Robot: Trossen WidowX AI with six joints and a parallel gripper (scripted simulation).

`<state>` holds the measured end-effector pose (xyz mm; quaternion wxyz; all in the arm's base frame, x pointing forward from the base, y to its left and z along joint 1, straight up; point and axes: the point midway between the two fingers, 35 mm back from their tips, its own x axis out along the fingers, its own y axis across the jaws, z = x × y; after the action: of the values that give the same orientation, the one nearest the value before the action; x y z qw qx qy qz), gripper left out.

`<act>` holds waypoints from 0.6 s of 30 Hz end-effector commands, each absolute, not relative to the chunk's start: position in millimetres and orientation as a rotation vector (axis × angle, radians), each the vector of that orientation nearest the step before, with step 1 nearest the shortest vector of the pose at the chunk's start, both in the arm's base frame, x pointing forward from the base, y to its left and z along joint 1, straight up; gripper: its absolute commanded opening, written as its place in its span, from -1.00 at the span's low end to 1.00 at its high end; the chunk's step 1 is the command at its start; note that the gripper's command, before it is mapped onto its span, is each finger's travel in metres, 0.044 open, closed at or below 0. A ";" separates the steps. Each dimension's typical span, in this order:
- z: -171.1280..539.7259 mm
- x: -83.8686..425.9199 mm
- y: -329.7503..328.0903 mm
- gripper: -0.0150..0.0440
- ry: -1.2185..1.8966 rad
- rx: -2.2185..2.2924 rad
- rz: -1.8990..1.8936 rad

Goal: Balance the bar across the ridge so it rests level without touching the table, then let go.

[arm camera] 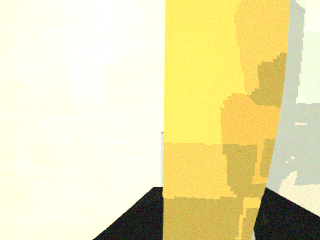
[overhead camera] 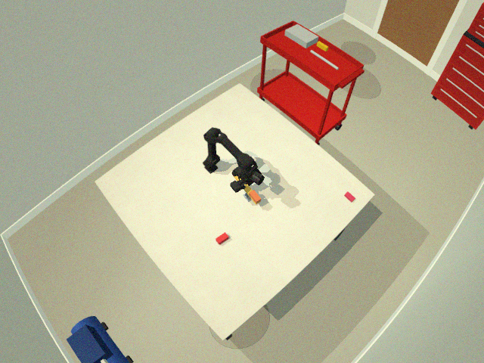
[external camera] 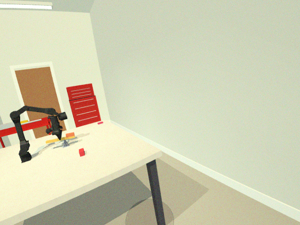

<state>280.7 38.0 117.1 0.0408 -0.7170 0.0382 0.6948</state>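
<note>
- The yellow bar is clamped between the fingers of the gripper, left of centre in the lower half of the exterior view.
- The bar is held above the table; whether the grey ridge is touched cannot be told.
- An orange block is carried on the bar's right end in the exterior view.
- A red block is seen below centre in the top view.
</note>
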 end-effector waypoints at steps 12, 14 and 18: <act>114.8 280.4 38.4 -0.49 0.109 -2.197 2.131; 114.6 280.3 38.3 -0.49 0.109 -2.197 2.131; 114.2 280.3 38.4 -0.49 0.109 -2.197 2.131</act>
<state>280.6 38.0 116.2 0.0409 -0.7174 0.0380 0.6944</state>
